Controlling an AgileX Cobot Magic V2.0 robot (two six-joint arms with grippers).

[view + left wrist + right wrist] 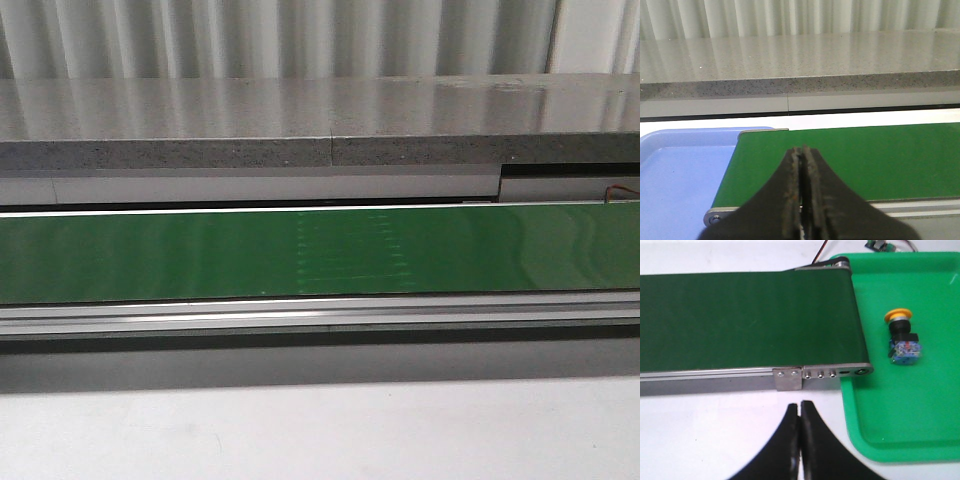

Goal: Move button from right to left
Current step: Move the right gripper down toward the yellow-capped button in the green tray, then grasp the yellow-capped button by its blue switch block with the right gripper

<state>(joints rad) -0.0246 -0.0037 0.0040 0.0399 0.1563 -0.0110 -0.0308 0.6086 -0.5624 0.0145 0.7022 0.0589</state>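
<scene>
The button lies on its side in the green tray, just beside the green belt, untouched. The right end effector and left end effector are both closed, holding nothing

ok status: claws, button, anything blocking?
Left claw shut, empty. Right claw shut, empty, short of the green tray. Button lying in that tray, untouched. Belt bare, nothing blocking.

no readable text, labels or numbers anywhere (button included)
</scene>
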